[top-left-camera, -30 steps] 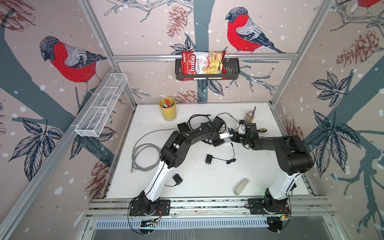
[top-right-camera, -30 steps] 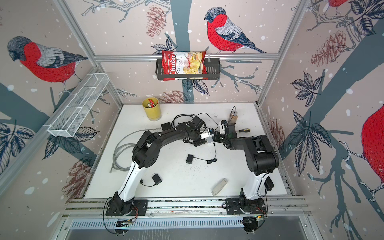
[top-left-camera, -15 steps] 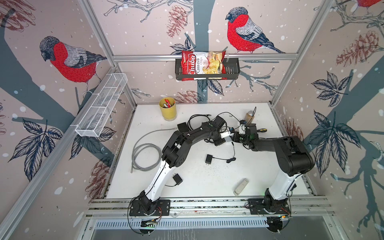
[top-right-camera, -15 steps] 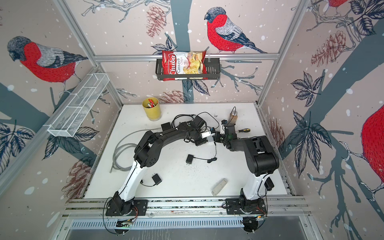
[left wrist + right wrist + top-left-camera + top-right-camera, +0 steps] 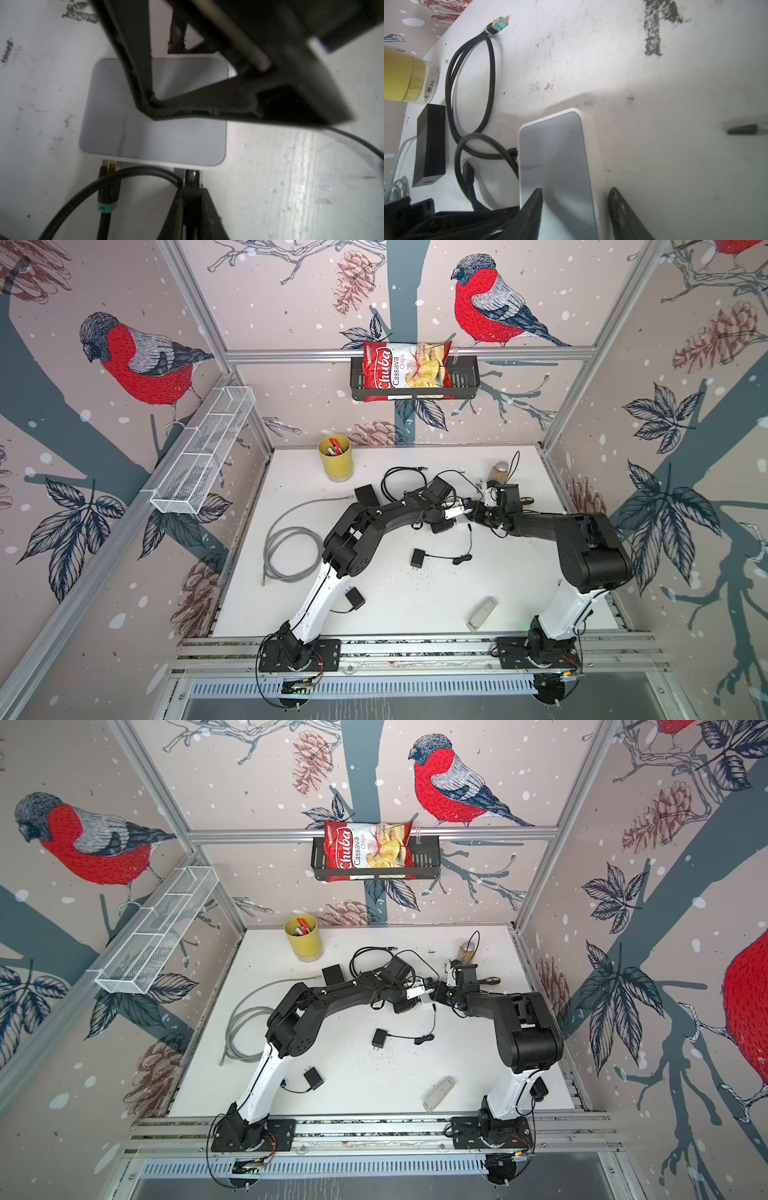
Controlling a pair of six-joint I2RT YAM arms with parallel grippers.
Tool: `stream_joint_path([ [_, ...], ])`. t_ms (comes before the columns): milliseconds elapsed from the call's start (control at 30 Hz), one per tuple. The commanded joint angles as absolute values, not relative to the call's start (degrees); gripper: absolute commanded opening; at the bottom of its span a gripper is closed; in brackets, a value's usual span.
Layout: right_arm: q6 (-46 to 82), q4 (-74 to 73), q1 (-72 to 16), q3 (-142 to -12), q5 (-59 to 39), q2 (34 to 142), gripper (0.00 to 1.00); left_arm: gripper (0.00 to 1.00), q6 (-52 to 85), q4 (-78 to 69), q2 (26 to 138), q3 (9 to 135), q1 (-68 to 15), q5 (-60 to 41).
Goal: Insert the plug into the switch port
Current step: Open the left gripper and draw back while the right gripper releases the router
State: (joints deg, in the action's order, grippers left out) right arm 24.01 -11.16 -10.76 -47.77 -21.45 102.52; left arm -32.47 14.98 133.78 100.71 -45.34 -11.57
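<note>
**Left wrist view: plug at the switch edge, seating not confirmed**

I see the plug point(image 5: 190, 176) touching the port edge of the switch point(image 5: 153, 128). The left gripper point(image 5: 191, 193) is just behind it. Its jaws are narrow and close about the plug's black body, but I cannot tell whether they press it, nor whether the plug is fully in. Beside it, a second plug point(image 5: 107, 187) meets the same edge.

The right gripper point(image 5: 575, 190) stands wide over one end of the switch. One finger is above the top face and the other is apart from the side, so it holds nothing.

My judgement is that the plug is light, hard plastic, probably with a fragile latch. I would take it by the body, never by the springy cable point(image 5: 83, 193). The switch looks light and smooth, so it may slide when pushed.
</note>
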Motion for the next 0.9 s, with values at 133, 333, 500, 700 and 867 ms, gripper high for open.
stream_joint_path([
  [133, 25.0, 0.2, -10.3, -49.5, -22.0, 100.9, 0.60, 0.39, -33.1, 11.4, 130.4, 98.1, -44.2, -7.8],
  [333, 24.1, 2.0, -9.5, -50.0, -20.5, 97.5, 0.64, 0.49, -33.8, 13.9, 125.6, 95.4, -43.3, -9.3],
  [500, 23.8, 3.5, -9.5, -49.8, -19.3, 93.5, 0.66, 0.50, -23.5, 5.9, 118.7, 89.5, -39.8, -9.1],
  [700, 23.8, 4.5, -12.5, -48.6, -16.6, 88.5, 0.67, 0.50, 7.2, 7.6, 112.5, 87.6, -37.0, 17.3],
  [867, 23.7, 5.0, -16.6, -49.4, -15.6, 88.1, 0.67, 0.50, 25.2, 17.8, 105.4, 81.7, -32.9, 23.3],
])
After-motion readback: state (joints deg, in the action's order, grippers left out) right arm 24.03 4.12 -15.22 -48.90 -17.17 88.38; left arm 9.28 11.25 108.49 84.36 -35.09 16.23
